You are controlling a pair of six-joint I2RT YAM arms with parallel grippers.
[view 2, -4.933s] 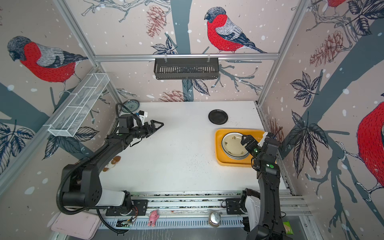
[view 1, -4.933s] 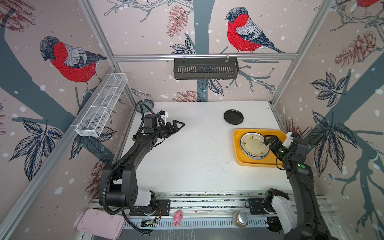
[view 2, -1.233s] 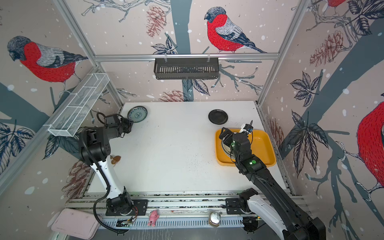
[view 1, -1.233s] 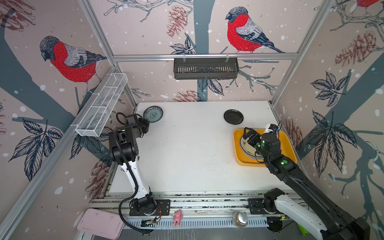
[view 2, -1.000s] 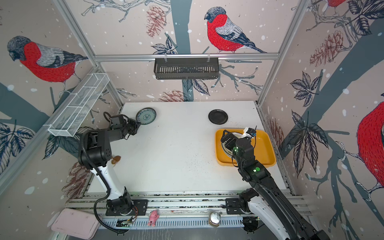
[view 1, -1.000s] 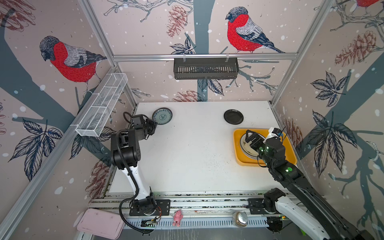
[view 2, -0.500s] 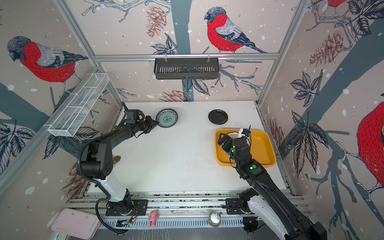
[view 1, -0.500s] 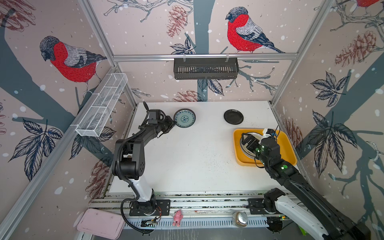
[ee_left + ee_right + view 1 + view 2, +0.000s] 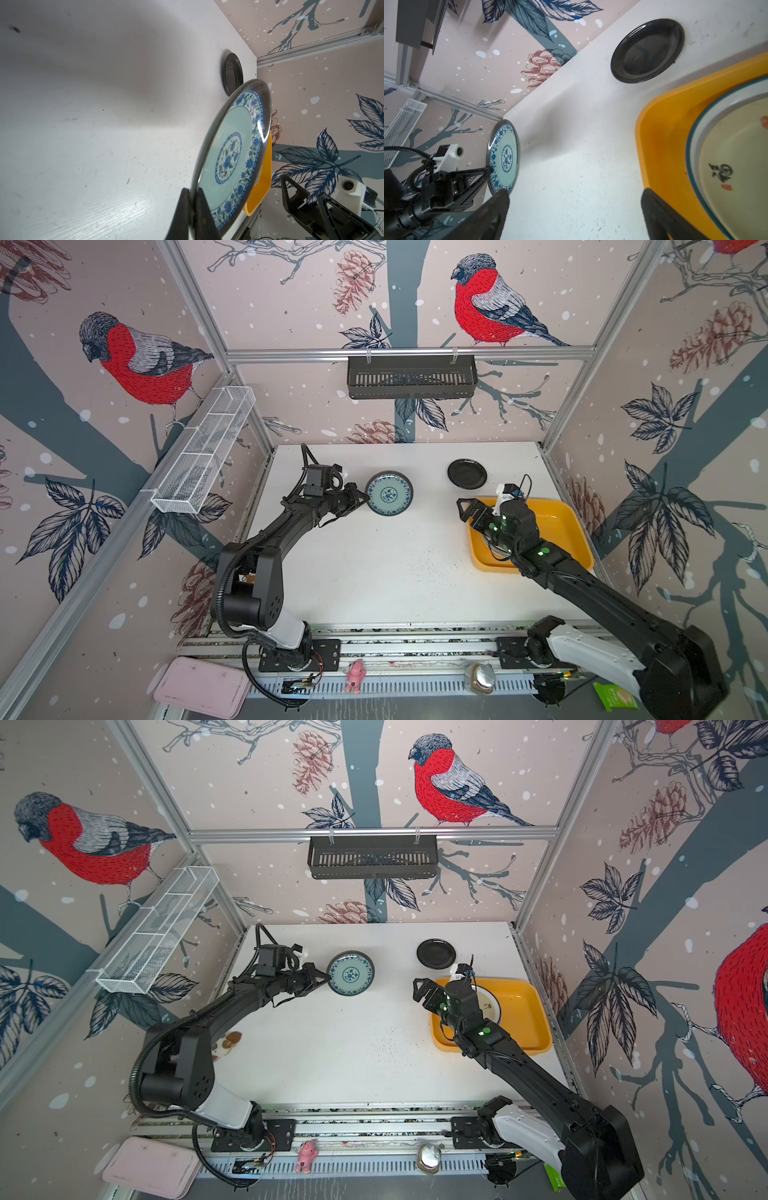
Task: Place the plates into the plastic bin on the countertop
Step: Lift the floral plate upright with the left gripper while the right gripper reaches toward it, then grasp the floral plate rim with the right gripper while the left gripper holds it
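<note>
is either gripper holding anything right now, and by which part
The left gripper pinches the teal patterned plate by its rim. The right gripper is open and holds nothing.

The teal plate (image 9: 389, 493) has a pale green middle, a blue flower medallion, and a white band with blue flowers inside a dark grey rim. The black plate (image 9: 467, 474) is plain and glossy. The bin (image 9: 575, 531) is yellow-orange. The cream plate (image 9: 737, 145) in it has a dark teal rim line, black characters and 2 red marks. The countertop (image 9: 374, 580) is white with small dark specks.
</note>
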